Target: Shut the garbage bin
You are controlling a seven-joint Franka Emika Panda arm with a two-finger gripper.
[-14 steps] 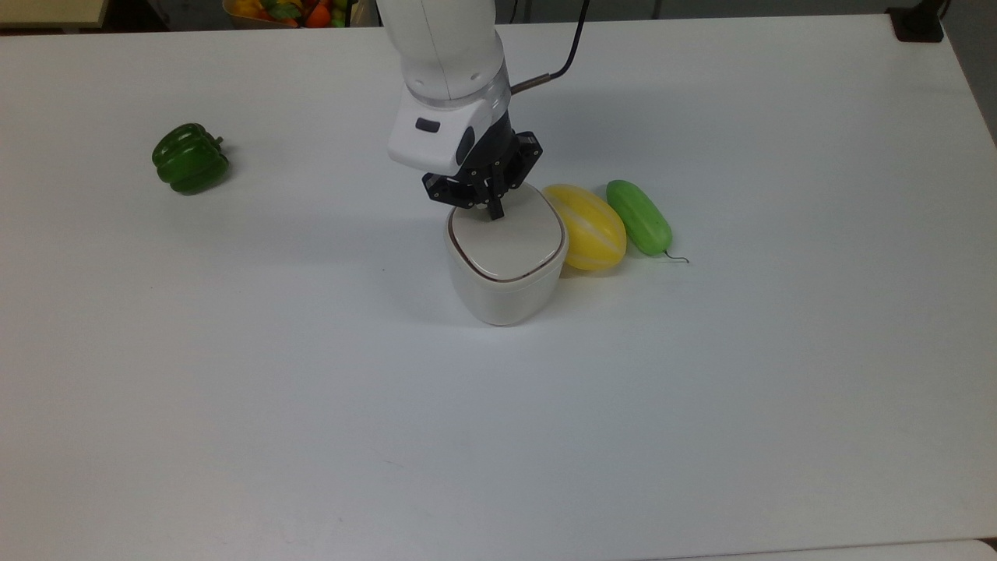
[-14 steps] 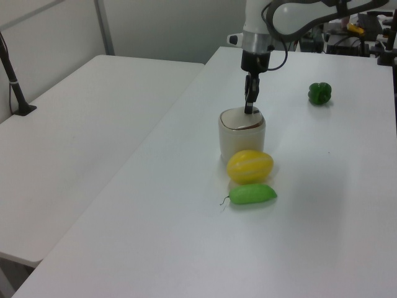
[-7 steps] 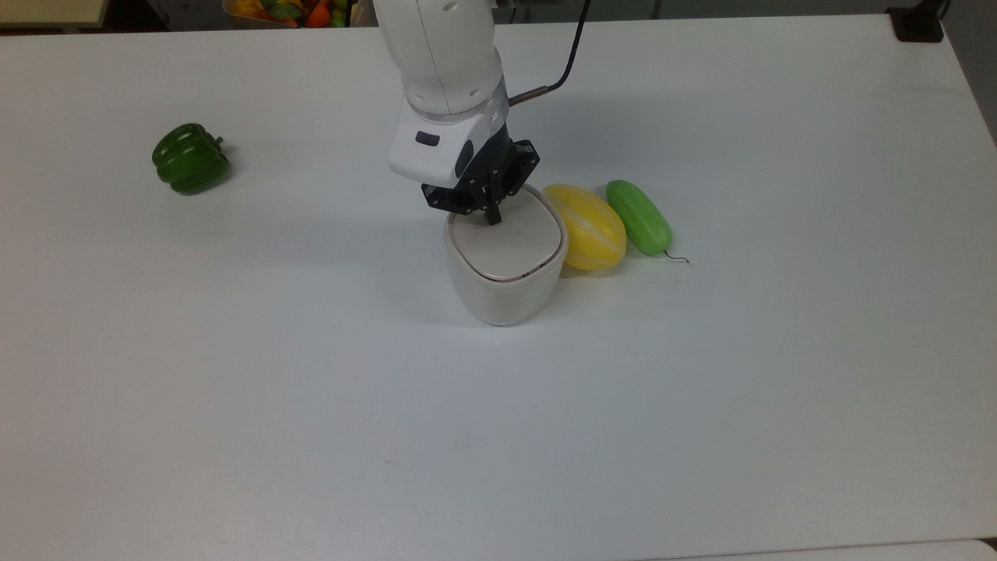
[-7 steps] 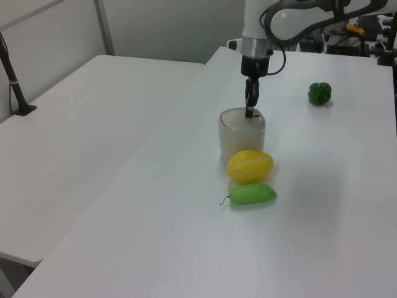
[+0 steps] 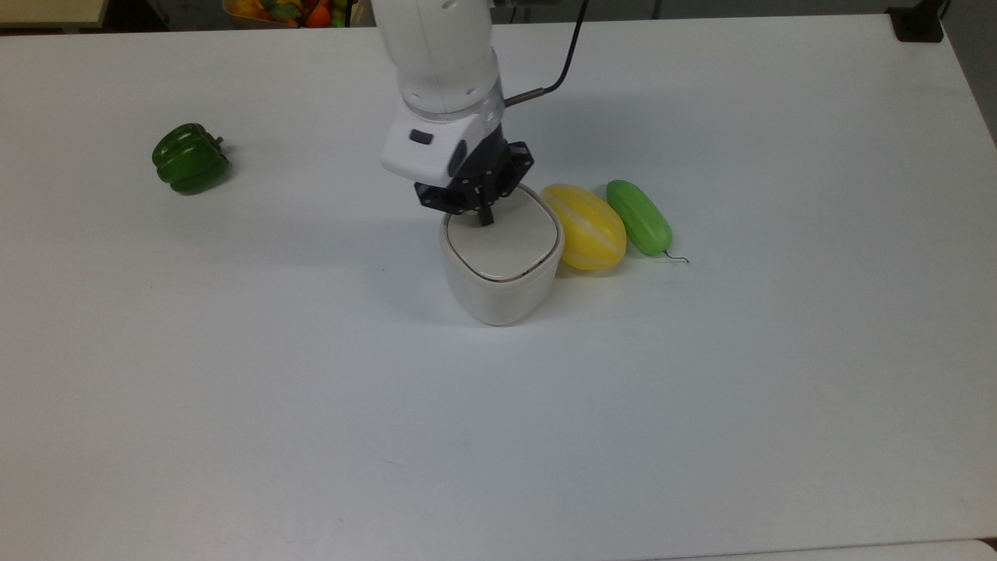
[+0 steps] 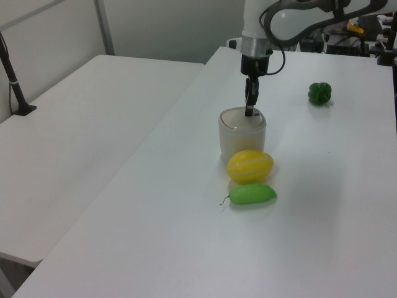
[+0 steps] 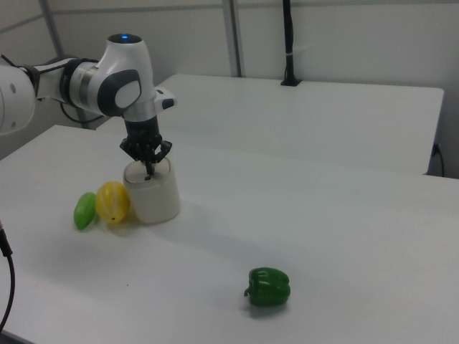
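1. Top view puts the garbage bin [image 5: 501, 265] near the middle of the white table [image 5: 701, 405], with the gripper [image 5: 486, 217] planted on the far edge of its lid [image 5: 506, 241]; the two fingers are pressed together into a single point, clamped on nothing.

2. Lid state: it lies nearly flat, a thin dark seam showing around its front rim. Whether the latch has caught cannot be told, so lifting off too soon could let a sprung lid pop back up.

3. Contact point: the fingertips bear close to the lid's far edge, not its centre. If that edge is the hinge side, the push has little leverage and the front may stay slightly proud; if the tip slides toward the rim, it could slip off the lid entirely.

4. Tipping: the body stands nearly straight-sided on a broad base. An off-centre press with any sideways component could rock or skid the bin across the smooth table.

5. Neighbours: the yellow melon [image 5: 586, 227] sits just beside the bin, seemingly touching it on the top view's right, with the green cucumber [image 5: 639, 216] just beyond. A shifted bin would nudge the melon, and both rounded pieces could roll.

6. Excess force: pressing on after the lid seats could strain the hinge or jam the fingertips.

7. Green pepper [image 5: 190, 158]: well apart on the top view's left, at no risk.
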